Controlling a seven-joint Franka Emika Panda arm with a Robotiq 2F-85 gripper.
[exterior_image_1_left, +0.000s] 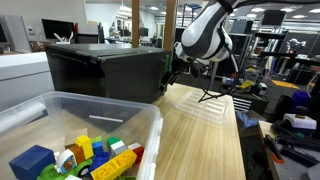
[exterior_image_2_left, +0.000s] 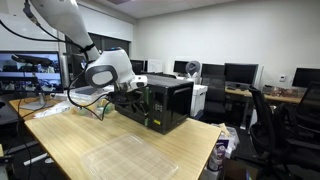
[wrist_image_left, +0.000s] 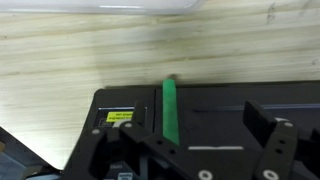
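Black box (exterior_image_2_left: 165, 105) sits on light-wood bench (exterior_image_2_left: 110, 145), office/lab rm w/ monitors (exterior_image_2_left: 240, 72) behind. Claw (exterior_image_2_left: 135, 92) released, spread wide, in front of box's face, about mid-height. Green strip (wrist_image_left: 170, 108) & yellow label (wrist_image_left: 120, 116) on box. Only in an exterior view: clear bin (exterior_image_1_left: 140, 125) w/ toy blocks (exterior_image_1_left: 90, 155).

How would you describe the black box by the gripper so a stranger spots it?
Start at the long pale wooden table. At the end away from the clear bin of coloured blocks stands the black box, beside the open gripper. It is the only large dark thing there, with a green strip and yellow label.
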